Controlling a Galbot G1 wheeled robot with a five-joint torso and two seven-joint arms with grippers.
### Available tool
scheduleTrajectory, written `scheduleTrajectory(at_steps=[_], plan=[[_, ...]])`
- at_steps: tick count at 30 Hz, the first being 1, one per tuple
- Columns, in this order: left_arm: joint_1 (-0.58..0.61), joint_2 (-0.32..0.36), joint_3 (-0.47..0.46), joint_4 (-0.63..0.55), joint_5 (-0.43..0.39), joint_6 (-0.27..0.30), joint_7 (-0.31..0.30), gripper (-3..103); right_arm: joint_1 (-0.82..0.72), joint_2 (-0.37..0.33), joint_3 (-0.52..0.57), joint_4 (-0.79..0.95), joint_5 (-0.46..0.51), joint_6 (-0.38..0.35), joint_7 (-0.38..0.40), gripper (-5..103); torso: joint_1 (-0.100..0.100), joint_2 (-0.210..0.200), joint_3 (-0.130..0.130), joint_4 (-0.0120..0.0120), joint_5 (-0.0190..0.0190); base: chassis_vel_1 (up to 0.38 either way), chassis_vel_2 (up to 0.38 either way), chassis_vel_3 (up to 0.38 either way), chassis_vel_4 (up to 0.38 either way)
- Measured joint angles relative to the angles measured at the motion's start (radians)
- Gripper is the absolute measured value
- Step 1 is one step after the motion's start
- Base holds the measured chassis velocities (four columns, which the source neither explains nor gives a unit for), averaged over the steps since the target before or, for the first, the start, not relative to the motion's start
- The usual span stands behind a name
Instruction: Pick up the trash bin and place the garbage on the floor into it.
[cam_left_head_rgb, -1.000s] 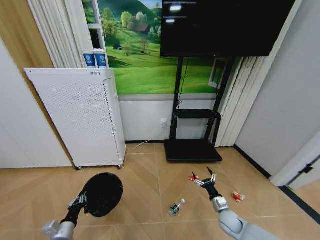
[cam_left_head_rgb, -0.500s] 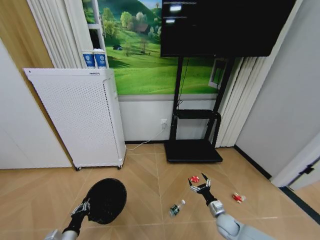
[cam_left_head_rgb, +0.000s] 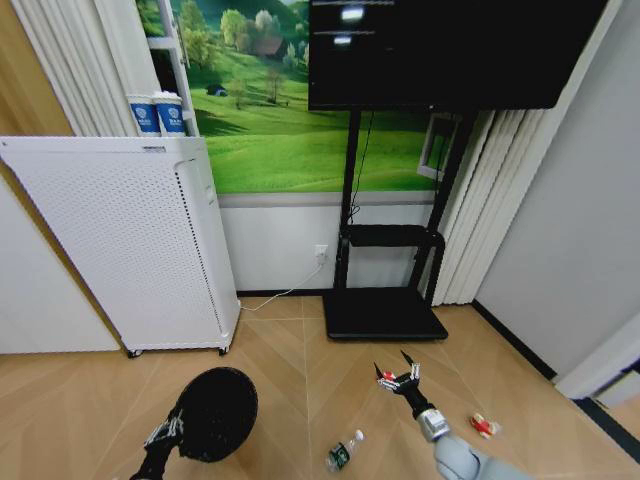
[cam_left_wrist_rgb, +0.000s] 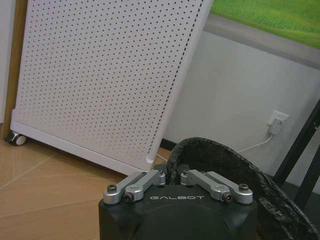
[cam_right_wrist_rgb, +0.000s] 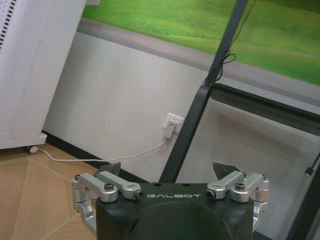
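Floor: pale wood-plank flooring laid in a herringbone pattern (cam_left_head_rgb: 290, 360) is running out to a white wall with a green meadow mural (cam_left_head_rgb: 270, 110).
Left side of the room: a tall white perforated cabinet on small wheels (cam_left_head_rgb: 120, 240) is standing against the wall, two blue-and-white paper cups (cam_left_head_rgb: 156, 113) sitting on top of it.
Centre: a black TV stand with a flat base plate (cam_left_head_rgb: 385, 312) is carrying a large dark screen (cam_left_head_rgb: 450, 50); a white cable is running along the skirting to a wall socket (cam_left_head_rgb: 321, 251).
Left gripper (cam_left_head_rgb: 165, 432): it is clamping the rim of the small round black trash bin (cam_left_head_rgb: 216, 412), holding it above the floor with its dark mouth tipped toward the camera; in the left wrist view the fingers (cam_left_wrist_rgb: 145, 179) are pinching the bin's netted rim.
Right gripper (cam_left_head_rgb: 398, 378): it is hanging with its jaws spread wide, just over a crumpled red-and-white wrapper (cam_left_head_rgb: 388, 375) whose red is showing at the left fingertip.
Other litter: a small clear plastic bottle with a green label (cam_left_head_rgb: 343, 453) is lying between the two arms; a second red-and-white wrapper (cam_left_head_rgb: 484, 426) is lying off to the right.
Open room: bare floor is stretching between the cabinet's wheels and the stand's base plate.
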Motion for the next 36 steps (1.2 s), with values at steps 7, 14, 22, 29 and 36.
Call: scheduleTrajectory(at_steps=[7,14,22,29,36], plan=[[0.117,-0.026,-0.056,-0.080,0.001,-0.011,-0.008,7,0.027,0.012,-0.092,-0.027,-0.022,-0.024,0.029,100,-0.001,0.000,-0.001,0.0001,0.0004,0.043,0.012,-0.066,-0.029],[0.171,-0.038,-0.092,-0.117,-0.001,-0.019,-0.004,7,0.041,0.025,-0.150,-0.058,-0.026,-0.027,0.029,100,-0.001,0.000,-0.001,0.0002,0.0005,0.020,-0.011,-0.019,0.014],[0.255,-0.068,-0.150,-0.131,0.006,-0.049,0.026,7,0.105,0.119,-0.280,-0.184,-0.067,-0.025,0.029,100,-0.001,0.000,0.000,0.0000,0.0006,0.000,0.000,0.000,0.000],[0.330,-0.110,-0.210,-0.086,-0.022,-0.094,0.088,7,0.170,0.216,-0.315,-0.444,-0.239,0.059,-0.016,100,-0.001,0.000,0.000,0.0002,0.0003,0.000,0.000,0.000,0.000],[0.338,-0.132,-0.214,-0.037,-0.042,-0.118,0.122,7,0.194,0.233,-0.342,-0.501,-0.324,0.071,-0.032,100,-0.001,0.000,0.000,0.0001,0.0005,0.000,0.000,0.000,0.000]])
